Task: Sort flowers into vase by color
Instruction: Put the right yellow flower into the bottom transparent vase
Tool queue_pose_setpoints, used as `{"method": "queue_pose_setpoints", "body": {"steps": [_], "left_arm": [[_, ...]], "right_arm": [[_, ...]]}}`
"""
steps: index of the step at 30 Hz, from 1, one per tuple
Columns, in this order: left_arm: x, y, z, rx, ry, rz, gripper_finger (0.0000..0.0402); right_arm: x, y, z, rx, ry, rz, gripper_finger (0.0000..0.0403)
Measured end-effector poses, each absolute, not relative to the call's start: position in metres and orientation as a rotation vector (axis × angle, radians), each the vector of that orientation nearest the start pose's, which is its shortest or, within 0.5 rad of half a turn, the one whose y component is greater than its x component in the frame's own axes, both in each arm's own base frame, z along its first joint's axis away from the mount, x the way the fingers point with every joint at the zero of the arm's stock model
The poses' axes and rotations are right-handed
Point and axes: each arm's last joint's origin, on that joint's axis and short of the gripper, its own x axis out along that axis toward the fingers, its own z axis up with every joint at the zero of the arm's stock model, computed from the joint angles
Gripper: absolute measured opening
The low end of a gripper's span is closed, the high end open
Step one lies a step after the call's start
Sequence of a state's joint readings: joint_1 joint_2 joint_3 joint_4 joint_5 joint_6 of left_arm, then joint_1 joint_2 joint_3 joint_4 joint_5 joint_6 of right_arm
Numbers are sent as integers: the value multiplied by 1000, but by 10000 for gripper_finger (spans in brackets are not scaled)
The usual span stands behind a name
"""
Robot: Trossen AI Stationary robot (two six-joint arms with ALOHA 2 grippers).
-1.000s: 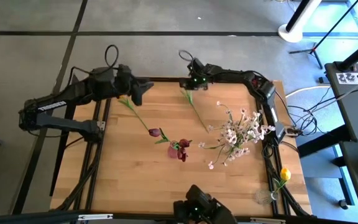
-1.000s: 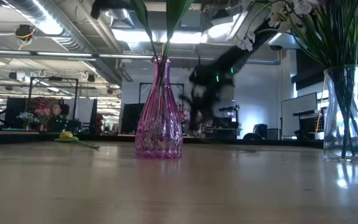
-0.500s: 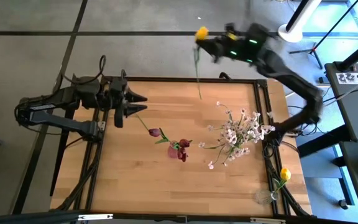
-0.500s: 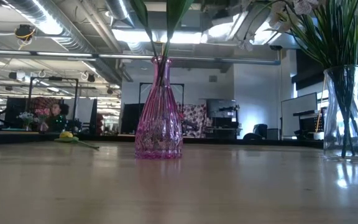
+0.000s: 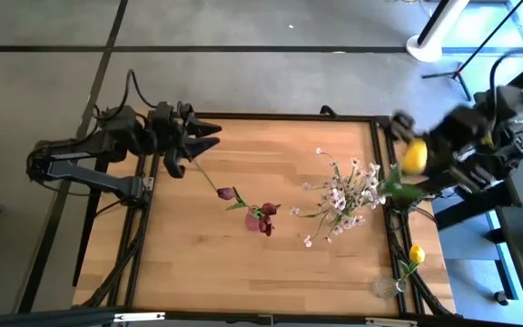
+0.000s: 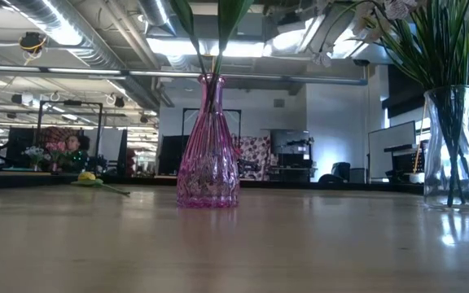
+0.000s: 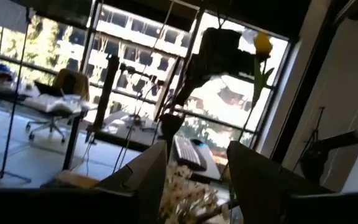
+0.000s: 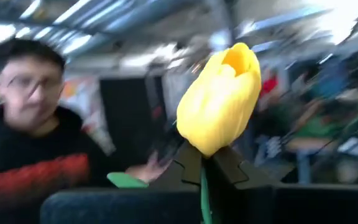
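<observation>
Out past the right edge of the surface point(image 5: 243, 263), the right end effector point(image 5: 425, 156) is up in the air with a yellow tulip point(image 5: 414, 155) clamped between its fingers. From the right wrist view that bloom point(image 8: 219, 99) fills the middle of the shot, stem pinched just under the head, and a person in a dark top point(image 8: 39, 140) is blurred in the room behind.

Over at the back left corner, the left end effector point(image 5: 200, 143) hangs with its fingers apart and nothing in them; the left wrist view shows both fingers point(image 7: 148, 177) well separated, and far off the other arm holding the yellow bloom point(image 7: 263, 43) high.

Down on the wood, the pink vase point(image 6: 208, 146) stands near the middle with green stems rising from its neck, and from above the maroon tulips point(image 5: 263, 218) spread out of it, one head point(image 5: 227, 193) leaning toward the left arm. Beside it to the right, the clear vase point(image 6: 456, 146) carries the white-pink spray point(image 5: 343, 198). A second yellow tulip point(image 5: 416, 255) sits at the front right edge of the surface, its stem running down and left into a small clear glass vase.
</observation>
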State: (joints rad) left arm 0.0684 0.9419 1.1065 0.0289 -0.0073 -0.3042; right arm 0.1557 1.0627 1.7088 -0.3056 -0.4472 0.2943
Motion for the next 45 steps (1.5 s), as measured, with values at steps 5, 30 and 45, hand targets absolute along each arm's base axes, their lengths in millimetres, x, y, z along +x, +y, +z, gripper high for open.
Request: {"method": "queue_pose_setpoints", "body": {"steps": [5,30,45], "left_arm": [[200,9,438,-308,-257,11,167],[207,-11,444,-516,-376,36,167],[207,-11,444,-551,-379,50,167]], "right_arm": [[120,67,539,241,-128,909,3],[58,158,439,283,-45,1278,1],[46,156,390,296,-31,1301,1]]}}
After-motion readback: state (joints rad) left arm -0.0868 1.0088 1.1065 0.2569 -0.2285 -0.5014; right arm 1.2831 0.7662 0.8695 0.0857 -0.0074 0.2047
